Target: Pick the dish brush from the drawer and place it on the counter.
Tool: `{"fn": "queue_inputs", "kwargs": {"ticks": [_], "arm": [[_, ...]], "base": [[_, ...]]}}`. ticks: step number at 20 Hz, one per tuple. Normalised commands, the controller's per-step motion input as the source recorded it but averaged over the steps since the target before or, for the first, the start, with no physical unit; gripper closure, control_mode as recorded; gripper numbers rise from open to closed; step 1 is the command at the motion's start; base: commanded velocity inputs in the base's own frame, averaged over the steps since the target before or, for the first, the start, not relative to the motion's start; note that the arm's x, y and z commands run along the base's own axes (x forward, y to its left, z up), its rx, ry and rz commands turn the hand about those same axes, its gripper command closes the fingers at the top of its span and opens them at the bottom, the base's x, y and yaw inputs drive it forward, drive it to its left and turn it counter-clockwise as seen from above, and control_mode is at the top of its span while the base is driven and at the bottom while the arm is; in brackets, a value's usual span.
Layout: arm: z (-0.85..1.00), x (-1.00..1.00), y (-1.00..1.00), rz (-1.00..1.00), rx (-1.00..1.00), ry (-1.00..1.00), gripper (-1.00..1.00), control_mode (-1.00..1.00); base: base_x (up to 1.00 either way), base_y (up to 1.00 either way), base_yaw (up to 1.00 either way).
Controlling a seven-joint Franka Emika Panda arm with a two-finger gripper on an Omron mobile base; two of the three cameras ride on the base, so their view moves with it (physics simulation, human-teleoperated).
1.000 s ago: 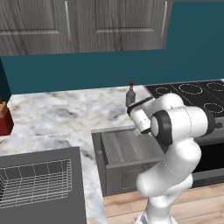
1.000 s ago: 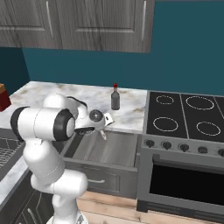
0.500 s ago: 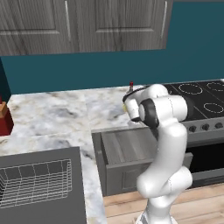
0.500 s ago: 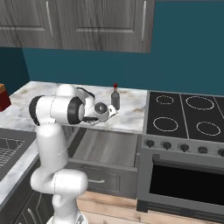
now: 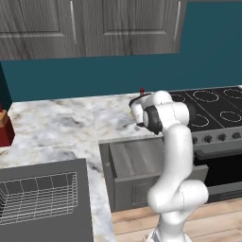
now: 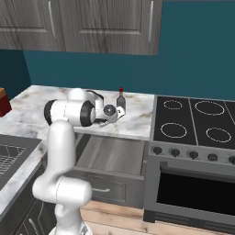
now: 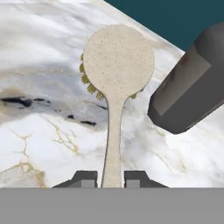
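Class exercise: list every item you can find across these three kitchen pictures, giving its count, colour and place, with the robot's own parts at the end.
dish brush: one, pale cream with yellowish bristles, held over the counter
bottle: one, dark grey with red cap, standing on the counter by the back wall
counter: one, white-and-grey marble, under the wall cabinets
drawer: one, dark grey, pulled open below the counter
stovetop: one, black with ring burners, right of the counter
oven: one, grey with dark door, under the stovetop
sink basket: one, wire, at the left
wall cabinets: grey, above
red object: one, far left on the counter
gripper: one, dark fingers closed on the brush handle
arm: one, white
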Motion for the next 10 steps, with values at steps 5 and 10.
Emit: {"fn": "queue_inputs", "kwargs": {"ticks": [5,10], "arm": [[0.0,0.8,0.0,0.0,0.0,0.0,1.0,-1.0],[-0.26,0.02,0.12,0.02,-0.06,-0.05,-1.0,-1.0]], "base": [[0.0,0.0,0.0],[0.0,0.0,0.0]]}}
